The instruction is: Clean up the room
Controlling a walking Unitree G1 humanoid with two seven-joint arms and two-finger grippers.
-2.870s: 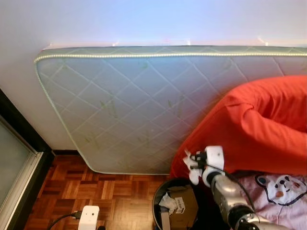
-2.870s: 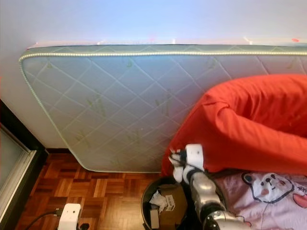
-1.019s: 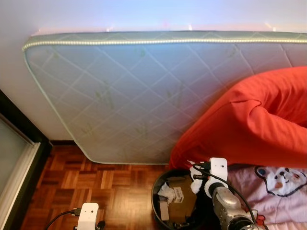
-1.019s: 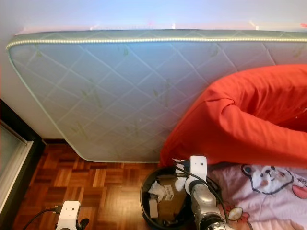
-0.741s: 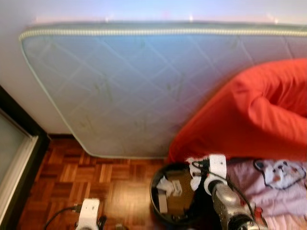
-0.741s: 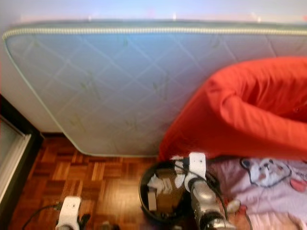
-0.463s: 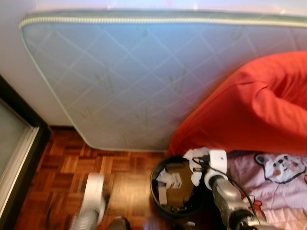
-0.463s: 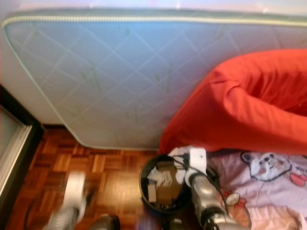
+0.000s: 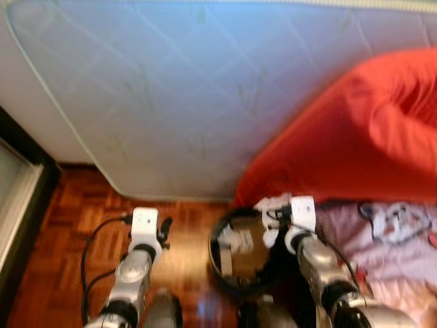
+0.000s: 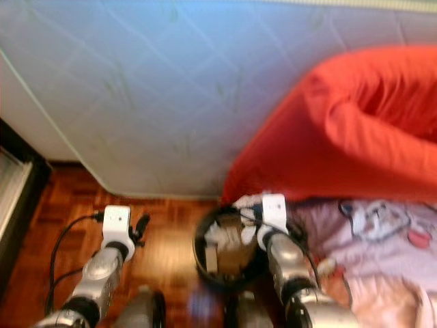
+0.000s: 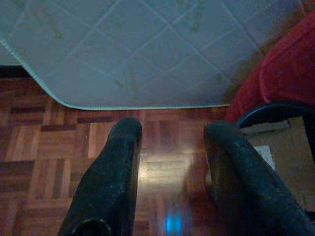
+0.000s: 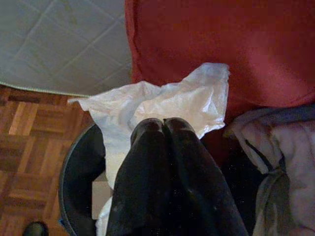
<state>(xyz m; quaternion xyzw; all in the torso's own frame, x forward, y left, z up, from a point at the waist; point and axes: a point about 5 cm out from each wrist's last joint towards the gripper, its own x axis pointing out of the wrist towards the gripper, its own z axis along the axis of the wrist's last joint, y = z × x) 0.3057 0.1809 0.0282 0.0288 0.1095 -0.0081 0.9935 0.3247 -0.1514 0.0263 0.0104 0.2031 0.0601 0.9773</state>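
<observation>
parquet floor (image 9: 61,225) of reddish wood runs under everything, with a quilted pale mattress (image 9: 171,89) stood on edge against the wall and a big red beanbag (image 9: 355,130) leaning on it at the robot's right; pink printed bedding (image 10: 382,239) lies in front of the beanbag. a round black waste bin (image 9: 222,263) sits on the floor just beside the beanbag's lower corner, holding cardboard and paper scraps. the right gripper (image 12: 164,123) has its fingers pressed together on a crumpled white plastic wrapper (image 12: 162,105), held over the bin's rim on the beanbag side; the wrapper is a loose wad fanning out past the fingertips toward the beanbag, with no clear long axis. the left gripper (image 11: 170,132) hangs above bare parquet near the mattress's rounded corner, fingers spread apart with nothing between them, the bin's edge just to its side. compared with half a second ago, the head view has tipped lower and is blurred, so the mattress's top edge is only just in the picture, and the left arm (image 9: 133,273) now reaches forward where it was only a smear; the wrapper stays pinched over the bin.
</observation>
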